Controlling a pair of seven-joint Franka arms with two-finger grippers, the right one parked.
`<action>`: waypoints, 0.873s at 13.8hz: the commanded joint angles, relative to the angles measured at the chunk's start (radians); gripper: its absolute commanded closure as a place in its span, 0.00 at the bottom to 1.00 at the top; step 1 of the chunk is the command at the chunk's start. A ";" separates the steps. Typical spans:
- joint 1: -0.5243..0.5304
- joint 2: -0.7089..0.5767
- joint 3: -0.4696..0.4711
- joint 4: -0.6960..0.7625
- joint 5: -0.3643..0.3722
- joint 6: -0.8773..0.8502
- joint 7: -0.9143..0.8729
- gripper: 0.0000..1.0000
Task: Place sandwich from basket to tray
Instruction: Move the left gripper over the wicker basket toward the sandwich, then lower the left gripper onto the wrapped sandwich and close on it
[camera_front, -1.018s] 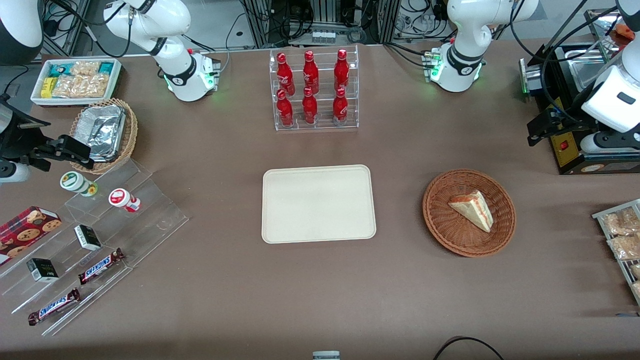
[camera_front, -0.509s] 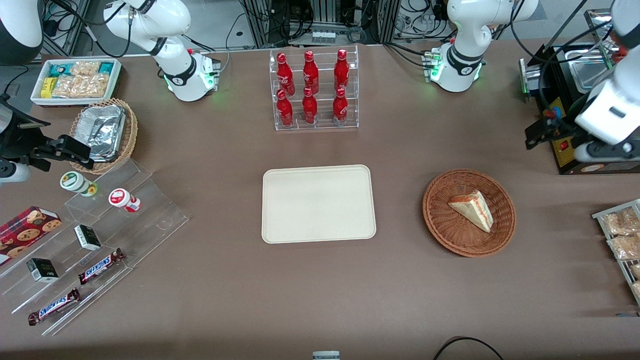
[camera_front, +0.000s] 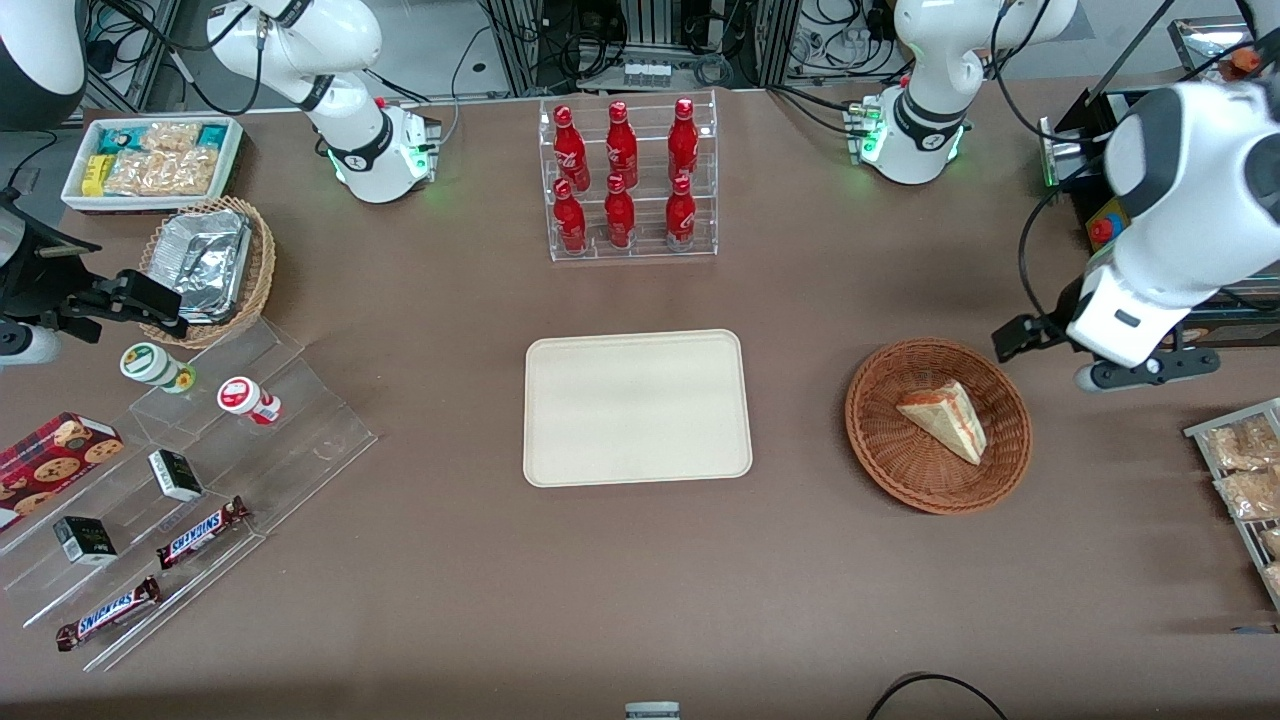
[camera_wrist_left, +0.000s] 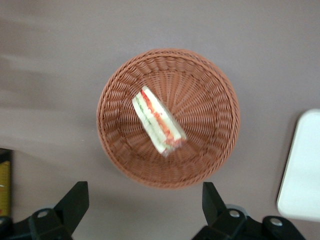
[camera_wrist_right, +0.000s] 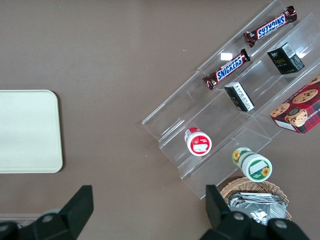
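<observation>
The sandwich (camera_front: 945, 420), a pale wrapped wedge with red and green filling, lies in the round reddish-brown wicker basket (camera_front: 880, 440). The cream tray (camera_front: 637, 407) lies bare at the table's middle, beside the basket toward the parked arm's end. My left gripper (camera_front: 1140, 372) hangs above the table just off the basket's rim, toward the working arm's end. In the left wrist view the gripper (camera_wrist_left: 144, 205) is open wide and holds nothing. That view also shows the basket (camera_wrist_left: 210, 110), the sandwich (camera_wrist_left: 157, 125) and a corner of the tray (camera_wrist_left: 302, 170).
A clear rack of red bottles (camera_front: 625, 180) stands farther from the camera than the tray. A black machine (camera_front: 1120, 250) and a wire rack of snack bags (camera_front: 1240, 470) are at the working arm's end. Acrylic steps with snacks (camera_front: 180, 480) are at the parked arm's end.
My left arm has swung from above the black machine toward the basket and nearer to the camera. The sandwich, basket and tray have not moved.
</observation>
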 joint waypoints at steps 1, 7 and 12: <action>-0.001 -0.022 -0.011 -0.119 0.015 0.142 -0.197 0.00; -0.002 0.027 -0.016 -0.223 0.015 0.285 -0.383 0.00; -0.002 0.097 -0.017 -0.237 0.015 0.368 -0.451 0.00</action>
